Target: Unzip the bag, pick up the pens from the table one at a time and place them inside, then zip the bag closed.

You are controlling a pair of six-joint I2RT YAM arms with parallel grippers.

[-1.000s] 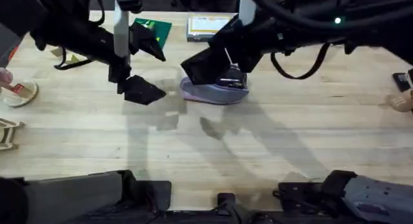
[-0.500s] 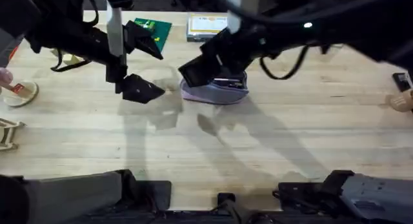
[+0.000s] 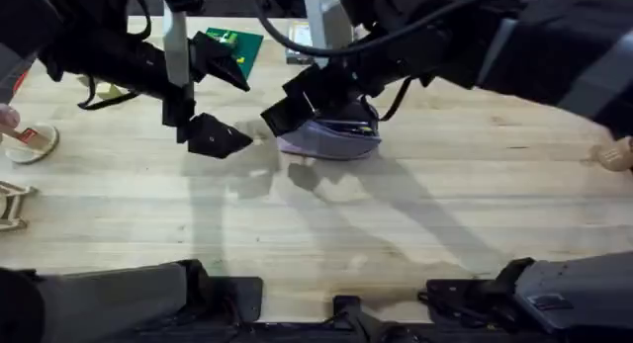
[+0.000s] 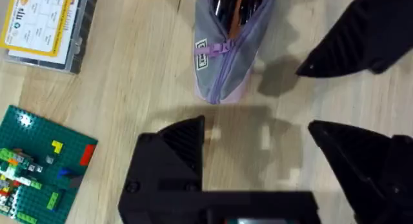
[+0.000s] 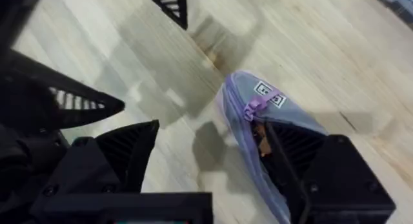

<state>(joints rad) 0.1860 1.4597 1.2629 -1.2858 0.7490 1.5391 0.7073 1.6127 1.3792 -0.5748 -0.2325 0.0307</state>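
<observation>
The table [image 3: 415,214] carries the bag [image 3: 331,140] at its far centre, lying flat on the wood.

The right arm reaches across from the right. Its gripper [image 3: 297,104] sits over the bag's left end. Its jaws are wide open and grip nothing; in the right wrist view one finger [image 5: 303,153] lies over the bag's open mouth and the other [image 5: 122,146] stands on the table side, clear of the fabric.

The left gripper [image 3: 213,101] hangs just left of the bag, apart from it. Its jaws are wide open and empty.

The bag's zipper is open. The left wrist view shows the pens [image 4: 237,4], one orange and one dark, inside the opening. The purple zip pull [image 4: 216,48] lies on the bag's closed end, nearest the left gripper.
</observation>
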